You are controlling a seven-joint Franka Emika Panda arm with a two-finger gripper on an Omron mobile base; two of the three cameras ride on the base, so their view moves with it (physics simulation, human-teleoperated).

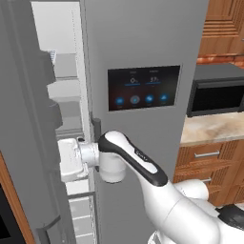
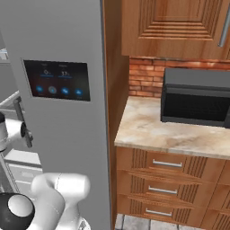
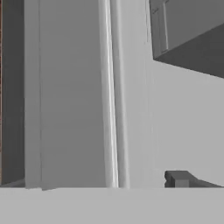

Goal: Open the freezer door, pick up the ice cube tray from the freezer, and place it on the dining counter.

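Grey shelves line the freezer [image 1: 71, 95] beside its open freezer door [image 1: 28, 143].

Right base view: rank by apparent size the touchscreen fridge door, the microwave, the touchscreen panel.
1. Touchscreen fridge door, by far the largest, as it is nearest the camera.
2. Microwave, cut off at the right edge.
3. Touchscreen panel, smallest.
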